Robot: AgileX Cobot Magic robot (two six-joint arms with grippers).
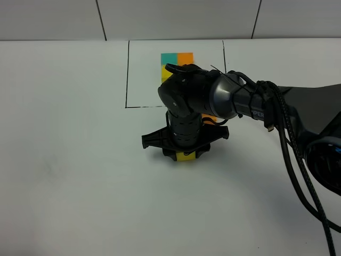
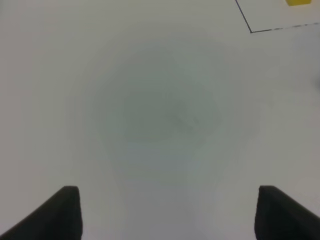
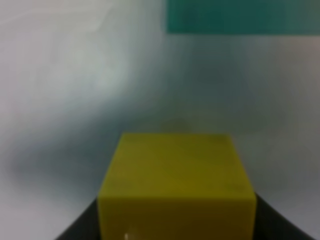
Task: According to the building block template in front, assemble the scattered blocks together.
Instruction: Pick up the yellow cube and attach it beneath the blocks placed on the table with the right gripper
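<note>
yellow block (image 3: 175, 185) tight in the right pincer (image 1: 184, 153)

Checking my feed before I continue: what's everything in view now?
Black-lined rectangle: one, black, far side.
Three-cube L template: one, teal, orange, yellow, inside the rectangle.
Small matte yellow cube: one, yellow, gripped, near centre.
Small matte orange cube: one, orange, mostly hidden, between rectangle and yellow cube.
Small matte teal cube: one, teal, beyond the yellow cube in right wrist view.
White table: one, white, underneath.
Left gripper: one, black, open over table.
Right gripper: one, black, shut on yellow cube.
</note>
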